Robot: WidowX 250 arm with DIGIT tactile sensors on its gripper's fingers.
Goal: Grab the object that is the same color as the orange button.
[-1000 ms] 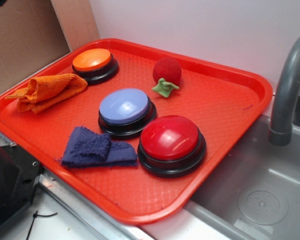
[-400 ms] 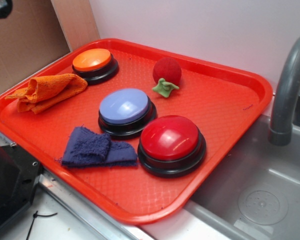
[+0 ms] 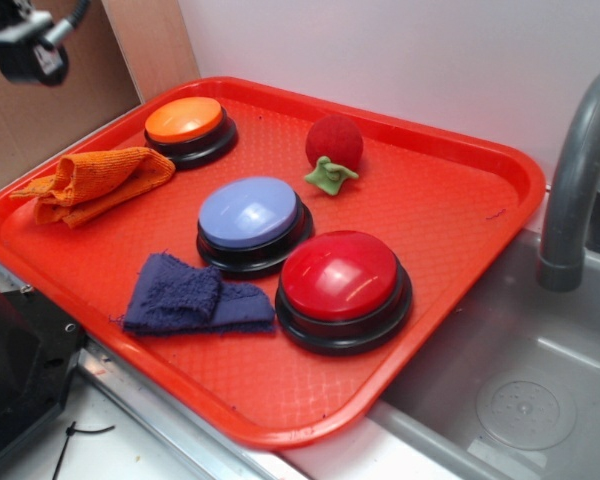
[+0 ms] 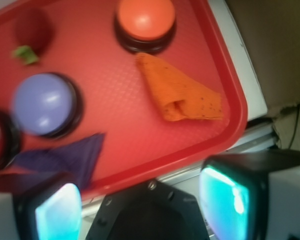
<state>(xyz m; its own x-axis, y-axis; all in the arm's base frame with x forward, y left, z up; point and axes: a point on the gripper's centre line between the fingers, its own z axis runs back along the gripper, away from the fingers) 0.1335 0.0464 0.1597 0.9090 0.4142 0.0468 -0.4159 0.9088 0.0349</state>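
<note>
1. On the far-left part of the red plastic tray (image 3: 460, 215) lies the small orange terry-cloth rag (image 3: 95, 182), folded loosely, its outer end just inside the tray's left rim.
2. Just beside the rag, toward the tray's back edge, sits the round orange push button with a black base (image 3: 188, 128); rag and button nearly touch.
3. The black gripper (image 3: 25, 45) shows only in the top-left corner of the exterior view, above and behind the rag, well apart from it and holding nothing.
4. In the wrist view its two fingers (image 4: 234, 200) stand wide apart, with glowing teal inner faces, at the bottom of the frame.
5. From that camera the orange rag (image 4: 182, 92) lies ahead of the open fingers, past the tray's near rim, closer to the right-hand finger in that frame, with the orange button (image 4: 145, 21) beyond it.
6. A lavender-blue dome button (image 3: 252, 222) sits mid-tray, a larger glossy red button (image 3: 342, 288) touching it on the right.
7. A dark blue terry rag (image 3: 192, 296) lies at the front, against both buttons' bases.
8. A red fuzzy ball with a green leafy tag (image 3: 333, 148) rests near the back.
9. A grey curved faucet (image 3: 578, 180) rises right of the tray, over a steel sink.
</note>
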